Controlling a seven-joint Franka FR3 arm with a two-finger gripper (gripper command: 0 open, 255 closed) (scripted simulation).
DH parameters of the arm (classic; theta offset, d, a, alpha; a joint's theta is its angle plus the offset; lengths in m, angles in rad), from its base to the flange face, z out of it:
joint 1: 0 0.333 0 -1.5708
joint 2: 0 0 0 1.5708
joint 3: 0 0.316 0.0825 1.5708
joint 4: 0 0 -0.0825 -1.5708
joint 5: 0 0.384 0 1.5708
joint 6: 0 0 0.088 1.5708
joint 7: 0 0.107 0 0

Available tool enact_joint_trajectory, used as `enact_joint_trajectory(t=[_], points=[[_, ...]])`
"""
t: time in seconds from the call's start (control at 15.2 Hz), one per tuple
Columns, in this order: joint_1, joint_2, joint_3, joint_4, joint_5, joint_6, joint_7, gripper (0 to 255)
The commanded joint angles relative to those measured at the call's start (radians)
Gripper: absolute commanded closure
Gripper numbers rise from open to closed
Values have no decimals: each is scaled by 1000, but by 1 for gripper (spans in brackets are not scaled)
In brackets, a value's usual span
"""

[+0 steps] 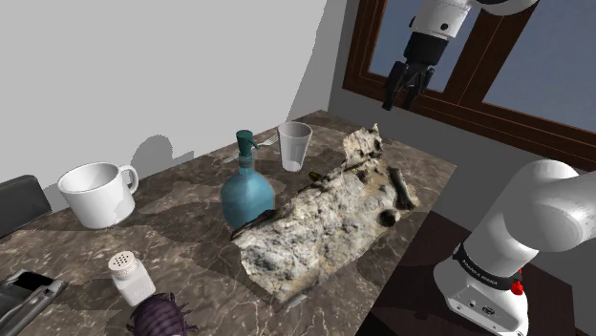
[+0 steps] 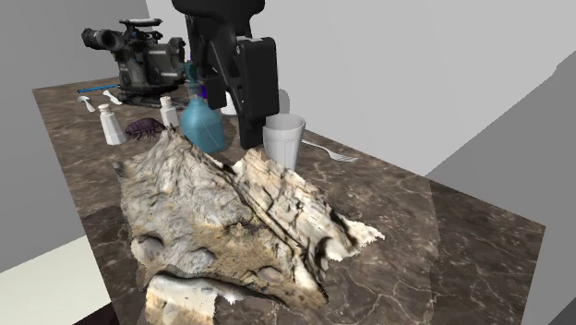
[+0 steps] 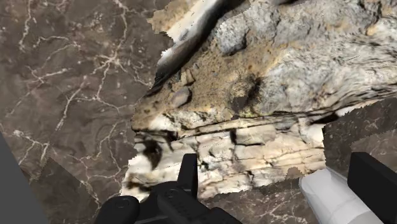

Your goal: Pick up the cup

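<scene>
White cup (image 1: 295,145) stands near blue bottle (image 1: 247,196)

white cup (image 1: 295,145), teal bottle (image 1: 247,196), brown white-veined table (image 1: 191,260)

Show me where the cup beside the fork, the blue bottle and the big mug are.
cup (image 1: 295,148), shoulder view, on its side wall.
blue bottle (image 1: 247,196), shoulder view, on its round belly.
mug (image 1: 100,208), shoulder view, on its outer wall.
</scene>
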Motion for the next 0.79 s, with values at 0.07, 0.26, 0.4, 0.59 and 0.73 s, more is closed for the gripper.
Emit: enact_joint_trajectory(t=[0.07,0.26,0.4,0.59,0.73], points=[[2,30,16,6,10,25,25,0],[5,127,64,35,34,98,98,0],[6,196,94,61,45,143,146,0],[4,305,135,112,53,204,219,0],[2,380,160,153,52,240,269,0]])
